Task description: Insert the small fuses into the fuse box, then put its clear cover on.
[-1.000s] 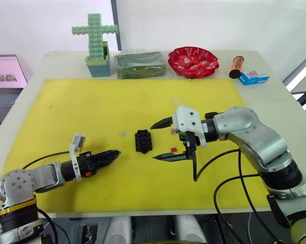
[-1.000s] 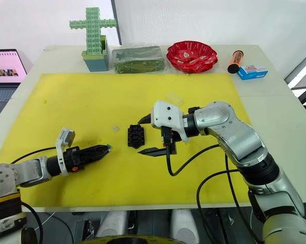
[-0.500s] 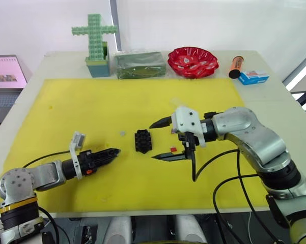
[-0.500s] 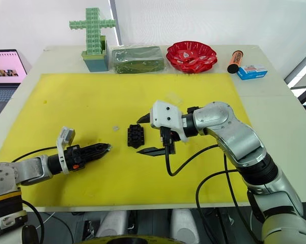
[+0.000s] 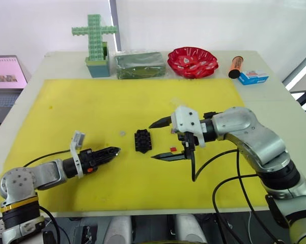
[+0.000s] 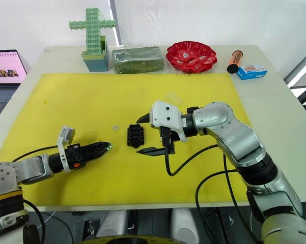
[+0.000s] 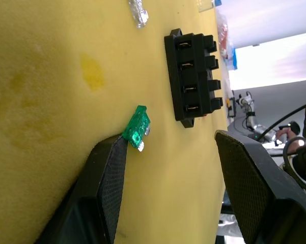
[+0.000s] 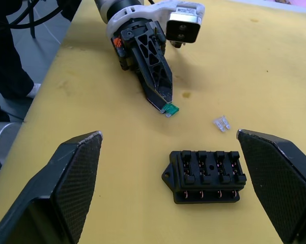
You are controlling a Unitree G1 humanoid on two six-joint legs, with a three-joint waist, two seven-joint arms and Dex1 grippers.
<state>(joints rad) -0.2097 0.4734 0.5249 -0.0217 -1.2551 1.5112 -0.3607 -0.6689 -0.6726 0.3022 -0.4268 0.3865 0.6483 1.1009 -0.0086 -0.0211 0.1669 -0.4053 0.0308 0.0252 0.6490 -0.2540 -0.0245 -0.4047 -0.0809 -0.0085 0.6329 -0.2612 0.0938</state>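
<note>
**Grippers.** The left gripper (image 7: 170,137) lies low over the yellow mat (image 5: 91,101), with its two fingers parted and nothing clasped between them. The one green fuse (image 7: 136,127) touches the tip of the finger nearest the mat (image 7: 109,173); the other finger stands clear of it. The right gripper (image 5: 163,140) is spread wide and grips nothing, one finger on the far side and one on the near side of the gap.

**Task objects.** One black fuse box (image 5: 142,141) rests flat on the mat between the two grippers, just beside the right gripper's fingertips and apart from the green fuse. The left wrist view shows a row of four slots on its top. Four fuses can be counted:
- the green one at the left fingertip;
- two reddish fuses (image 5: 173,149) on the mat inside the spread of the right gripper, apart from the box;
- one pale fuse (image 8: 221,123) on the mat near the box's far left corner, not touching it.

One clear cover (image 6: 173,97) lies faintly visible on the mat beyond the right gripper.

**Surroundings.** Along the far edge of the table (image 5: 275,101), beyond the mat, there is one of each:
- a green block cross (image 5: 95,43);
- a dark green packet (image 5: 140,65);
- a red bowl (image 5: 192,61);
- an orange tube (image 5: 235,66);
- a blue-and-white carton (image 5: 253,77).

One laptop (image 5: 6,73) stands off the table's left side.
</note>
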